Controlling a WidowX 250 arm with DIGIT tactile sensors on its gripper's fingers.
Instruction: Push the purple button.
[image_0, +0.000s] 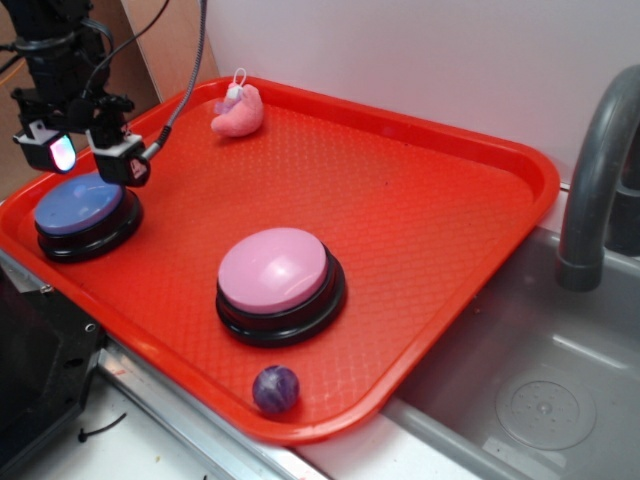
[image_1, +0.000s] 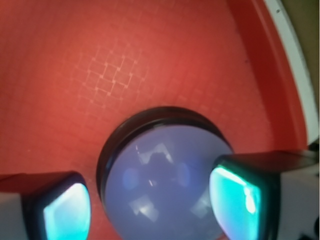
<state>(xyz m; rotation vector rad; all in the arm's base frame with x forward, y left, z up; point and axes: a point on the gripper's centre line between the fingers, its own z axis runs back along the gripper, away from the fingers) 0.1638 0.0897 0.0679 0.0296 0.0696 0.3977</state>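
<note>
The purple button (image_0: 78, 208), a periwinkle dome on a black base, sits at the left end of the red tray (image_0: 420, 180). My gripper (image_0: 88, 155) hangs just above its far edge, open, with nothing between the fingers. In the wrist view the purple button (image_1: 160, 185) fills the lower middle. Each glowing teal fingertip stands to one side of the dome, and the right fingertip (image_1: 235, 197) overlaps its edge. The gripper (image_1: 150, 205) is open there too. Whether a finger touches the dome I cannot tell.
A larger pink button (image_0: 275, 275) stands mid-tray. A small marbled purple ball (image_0: 275, 388) lies near the front rim and a pink plush toy (image_0: 238, 112) at the back. A grey faucet (image_0: 600, 170) and a sink (image_0: 530, 400) are to the right.
</note>
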